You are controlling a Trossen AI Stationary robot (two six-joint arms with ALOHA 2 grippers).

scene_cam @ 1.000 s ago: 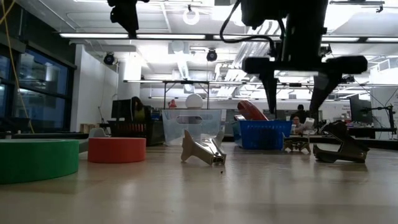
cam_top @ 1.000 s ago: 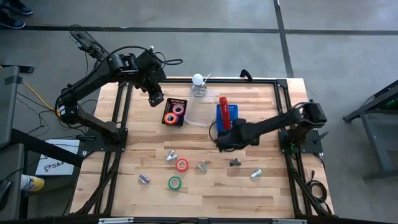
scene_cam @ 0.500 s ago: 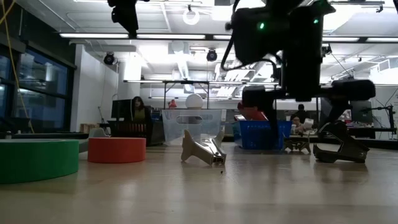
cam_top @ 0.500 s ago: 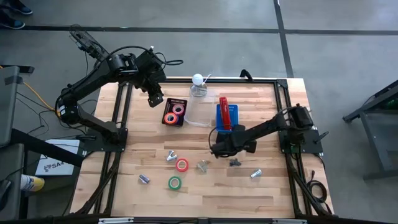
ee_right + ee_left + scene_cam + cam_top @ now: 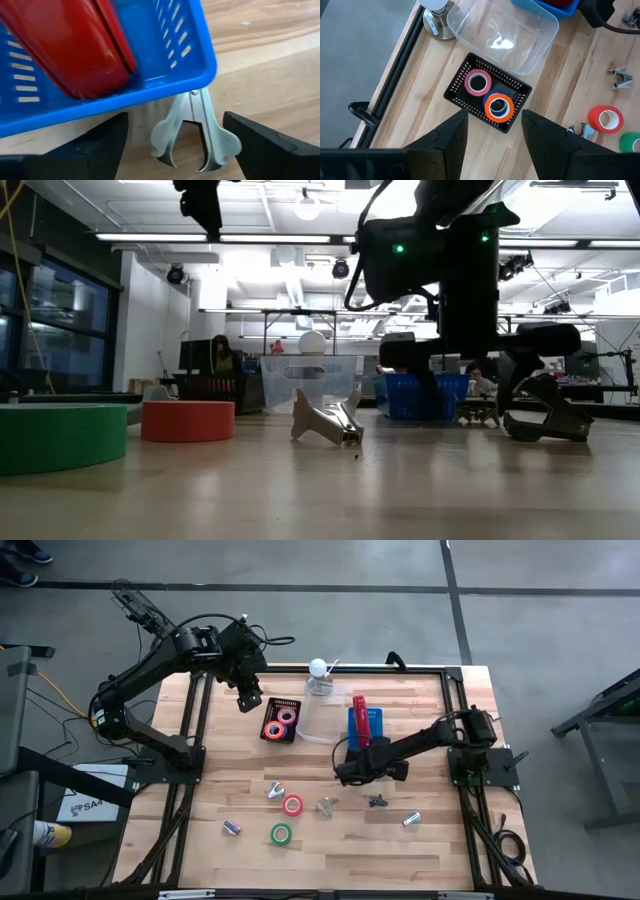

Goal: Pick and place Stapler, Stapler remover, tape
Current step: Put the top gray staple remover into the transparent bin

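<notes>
— Our right end effector [image 5: 346,772] has dropped lower by the blue tray's 5 o'clock corner.

— Yes, and its fingers are apart around a silver staple remover [image 5: 192,132] touching the tray's wall. The red stapler [image 5: 359,720] is already in the tray, so we judge the remover is next.

— Our left end effector [image 5: 250,698] hovers, fingers spread, over the black basket [image 5: 457,85] at 11 o'clock.

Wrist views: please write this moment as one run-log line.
right end effector open over staple remover | stapler in blue tray | left end effector open above tape basket
</notes>
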